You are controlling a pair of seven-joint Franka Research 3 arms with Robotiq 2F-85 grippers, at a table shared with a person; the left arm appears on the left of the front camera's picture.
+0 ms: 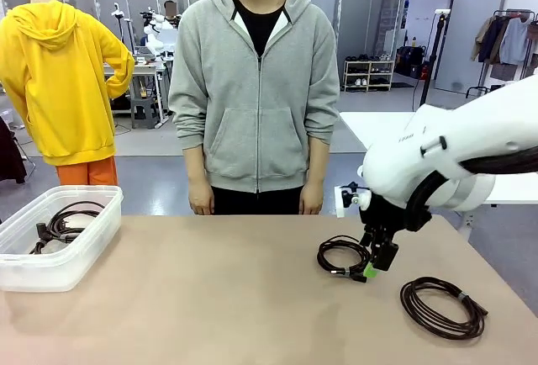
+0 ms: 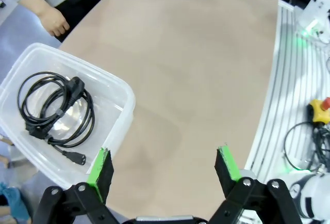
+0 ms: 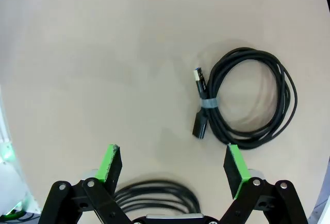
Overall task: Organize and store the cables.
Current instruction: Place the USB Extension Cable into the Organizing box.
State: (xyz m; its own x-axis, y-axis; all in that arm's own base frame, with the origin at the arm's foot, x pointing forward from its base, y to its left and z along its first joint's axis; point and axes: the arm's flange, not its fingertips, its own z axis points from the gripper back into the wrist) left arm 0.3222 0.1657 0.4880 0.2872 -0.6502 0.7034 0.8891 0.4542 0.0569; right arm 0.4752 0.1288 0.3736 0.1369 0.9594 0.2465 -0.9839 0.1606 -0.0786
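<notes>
**Tools.** The right gripper (image 1: 370, 269) sits low over the table (image 1: 210, 298). Its jaws are wide apart and empty, just beside the right edge of the black cable coil (image 1: 343, 256). The left gripper (image 2: 164, 167), also spread and empty, hangs above the near corner of the clear plastic container (image 2: 124, 95).

**Task items.** One stored cable coil (image 2: 54, 110) lies inside the container at the table's left end. Two more lie on the bare table at the right: the black one and, near it but apart and closer to the robot, a dark-brown cable coil (image 1: 443, 306). The right wrist view shows a tied coil (image 3: 250, 97) ahead of the pads, with a grey tie (image 3: 208, 102) binding its strands beside the plug ends. The same view shows a coil arc (image 3: 154, 195) low between the fingers. The tied coil ahead is the black one.

**Person.** The person stands at the far edge, with a hand (image 2: 54, 21) hanging off the table.

**Assessment.** We judge one coil stored and two outstanding, and the step in hand to be the right arm's pickup.

**How to do it well:**
- Centre the jaws across the whole bundle of strands, preferably at the tie.
- Keep the pads off the plugs.
- Come down until the pads straddle every loop.
- Close firmly, so that no turn slips free and unwinds on the way to the container.
</notes>
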